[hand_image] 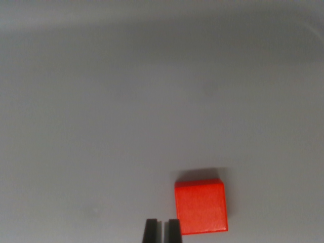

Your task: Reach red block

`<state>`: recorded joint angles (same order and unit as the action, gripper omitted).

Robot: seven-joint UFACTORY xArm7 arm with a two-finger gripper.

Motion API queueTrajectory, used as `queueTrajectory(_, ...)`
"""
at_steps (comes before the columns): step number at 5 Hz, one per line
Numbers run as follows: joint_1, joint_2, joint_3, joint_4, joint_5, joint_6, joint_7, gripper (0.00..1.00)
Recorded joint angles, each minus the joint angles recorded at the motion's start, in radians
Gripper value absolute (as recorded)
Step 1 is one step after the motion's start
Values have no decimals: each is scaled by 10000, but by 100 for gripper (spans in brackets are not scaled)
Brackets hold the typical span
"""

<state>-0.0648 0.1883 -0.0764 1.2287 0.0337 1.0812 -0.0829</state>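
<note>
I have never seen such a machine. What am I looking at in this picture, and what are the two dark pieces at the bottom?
The picture comes from a camera on the wrist of a robot arm, looking down at a plain grey surface. The two dark pieces at the bottom edge are the fingertips of the arm's tool; they are wide open and hold nothing. On the surface lies one thing, a red block, just to the wrist view's right of the fingertips. Whether they touch it, I cannot tell.

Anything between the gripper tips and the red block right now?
Nothing. In the wrist view the gripper sits just left of the red block, its right finger at the block's edge.
</note>
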Motion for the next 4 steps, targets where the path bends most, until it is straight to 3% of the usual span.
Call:
queueTrajectory(1, -33, 129, -38, -313, -13, -471, -35, 0)
queueTrajectory(2, -33, 129, -38, -313, -13, -471, -35, 0)
queueTrajectory(3, -64, 250, -73, -607, -26, -913, -69, 0)
queueTrajectory(4, -64, 250, -73, -607, -26, -913, -69, 0)
